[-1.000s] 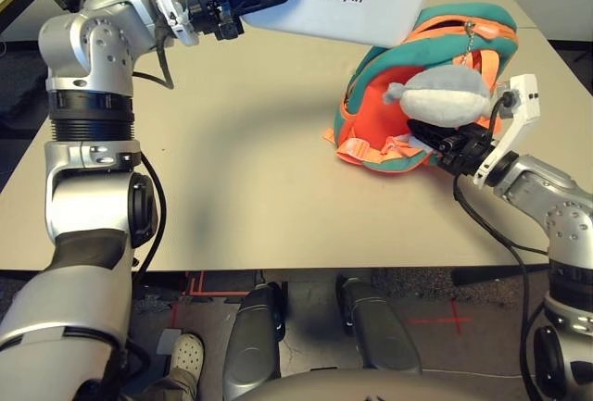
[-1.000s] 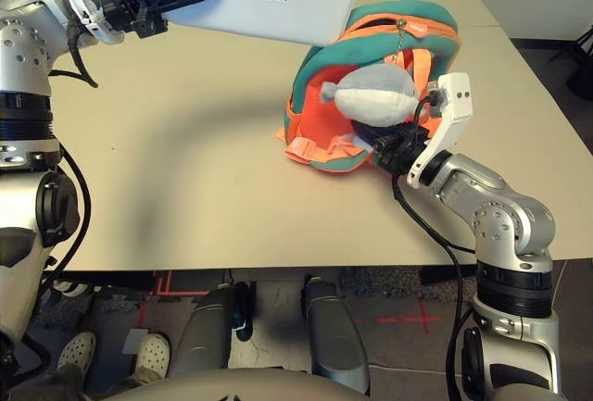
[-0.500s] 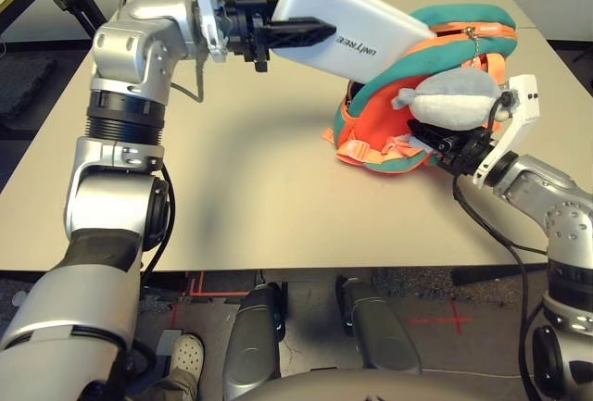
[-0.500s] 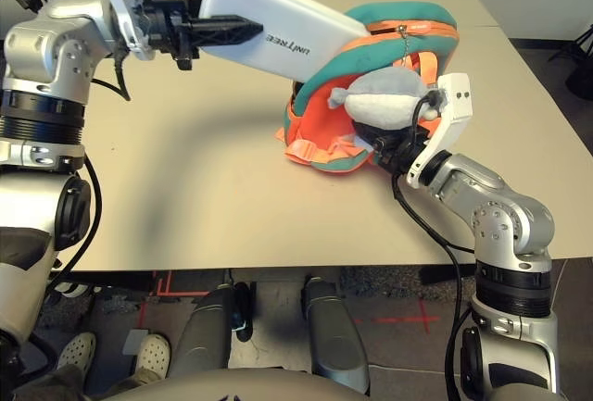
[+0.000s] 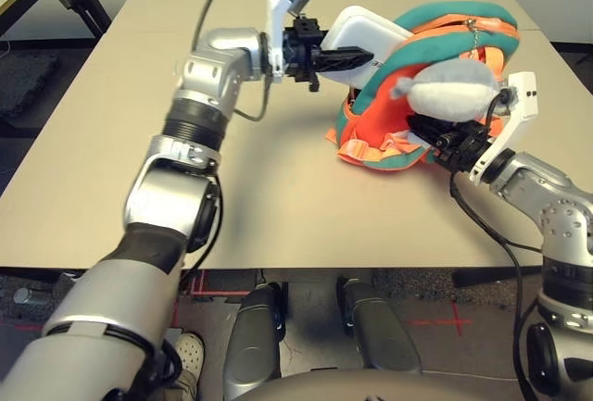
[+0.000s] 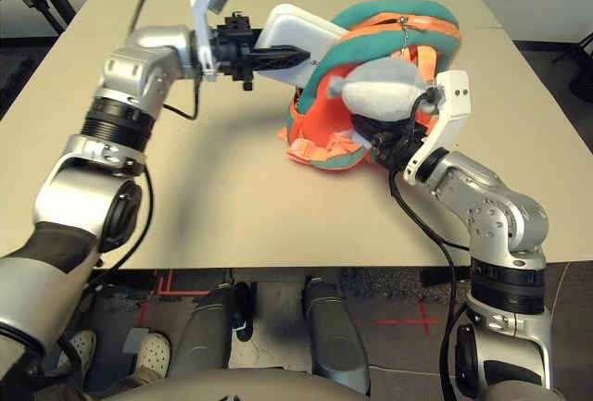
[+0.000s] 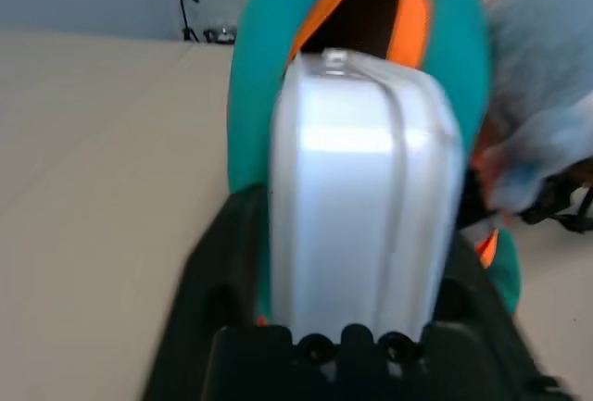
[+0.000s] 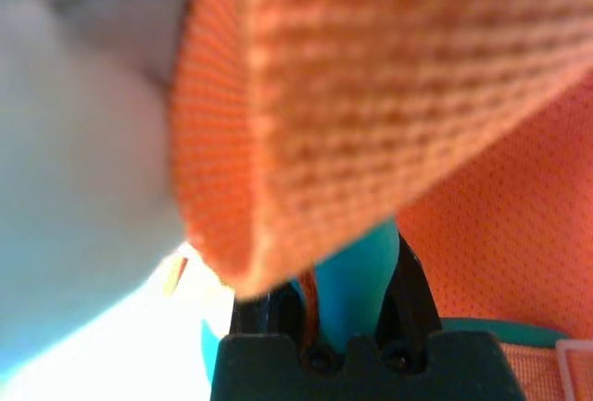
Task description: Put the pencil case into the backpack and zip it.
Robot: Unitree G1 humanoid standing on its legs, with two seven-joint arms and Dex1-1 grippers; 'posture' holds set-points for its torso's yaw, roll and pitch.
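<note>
Smooth white pencil case [image 5: 371, 35], pinched by left gripper [image 5: 357, 56], half inside orange-teal backpack [image 5: 445, 40].

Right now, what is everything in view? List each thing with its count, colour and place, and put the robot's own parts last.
pencil case: one, white, part way into the backpack's open top, its near end between the left gripper's fingers.
backpack: one, orange and teal, on the table's right half, its zip open.
plush toy: one, grey and white, on the backpack's front, above the right gripper.
table: one, beige, under everything.
shoes: two, white, on the floor below the table's near edge.
left gripper: one, black, at the pencil case's near end.
right gripper: one, black, closed on a teal edge of the backpack.
</note>
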